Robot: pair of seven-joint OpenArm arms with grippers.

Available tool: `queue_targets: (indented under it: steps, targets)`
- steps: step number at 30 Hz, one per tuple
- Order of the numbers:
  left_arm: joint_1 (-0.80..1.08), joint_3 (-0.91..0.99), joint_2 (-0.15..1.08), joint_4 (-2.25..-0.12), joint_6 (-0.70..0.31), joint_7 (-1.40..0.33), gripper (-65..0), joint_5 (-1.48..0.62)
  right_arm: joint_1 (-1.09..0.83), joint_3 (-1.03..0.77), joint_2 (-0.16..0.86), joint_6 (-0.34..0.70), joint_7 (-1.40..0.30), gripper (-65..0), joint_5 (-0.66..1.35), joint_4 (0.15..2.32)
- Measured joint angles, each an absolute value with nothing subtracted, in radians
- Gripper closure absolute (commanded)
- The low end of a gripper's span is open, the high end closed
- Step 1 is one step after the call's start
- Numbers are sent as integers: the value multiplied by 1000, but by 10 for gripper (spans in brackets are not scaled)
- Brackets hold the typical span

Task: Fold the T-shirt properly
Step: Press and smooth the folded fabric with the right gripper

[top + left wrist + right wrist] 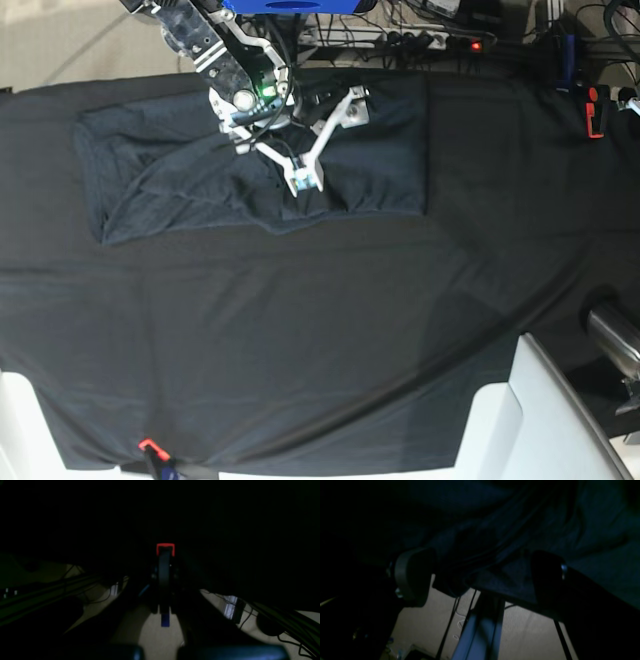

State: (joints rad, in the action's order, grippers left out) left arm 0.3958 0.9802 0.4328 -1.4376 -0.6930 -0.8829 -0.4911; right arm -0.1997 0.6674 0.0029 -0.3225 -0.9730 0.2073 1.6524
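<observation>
The T-shirt (180, 170) lies partly folded, in a wide rumpled band, at the back left of the black table cloth (300, 340). My right gripper (328, 145) hangs over the shirt's right half near the table's back edge, open, its white fingers spread wide. In the right wrist view, bluish shirt fabric (510, 580) bunches between the two dark pads of the right gripper (480, 577), with the floor below. In the very dark left wrist view, my left gripper (164, 562) is shut, its jaws pressed into one narrow bar with nothing visible between them. I cannot make it out in the base view.
Red clamps pin the cloth at the back right (593, 112) and the front left (148, 445). A power strip (420, 40) and cables lie behind the table. A white panel (540, 420) and a metal tube (612, 335) stand at the front right.
</observation>
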Motion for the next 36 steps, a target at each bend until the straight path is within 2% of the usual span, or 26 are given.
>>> queue_targets:
  steps: [5,10,13,17,24,29,36]
  targets:
    - [396,980,432,-1436,-693,-883,0,-490,-196,666,3,-323,-969,-321,209,1633]
    - [393,980,431,-1436,-693,-883,0,-491,-197,664,3,-323,-974,0,209,1632]
    - [393,980,428,-1436,-693,-883,0,-494,-204,633,0,-319,-975,-32,216,1632]
    - [393,978,426,-1436,-693,-883,0,-495,-231,561,5,-319,-974,-32,206,1632]
    - [393,958,427,-1436,-693,-882,0,-493,-252,549,8,-319,-969,-32,206,1636]
    - [391,910,421,-1435,-693,-883,0,-495,-255,550,8,-471,-971,-32,209,1635]
    - [391,910,422,-1435,-693,-883,0,-494,-250,549,8,-474,-971,-39,209,1634]
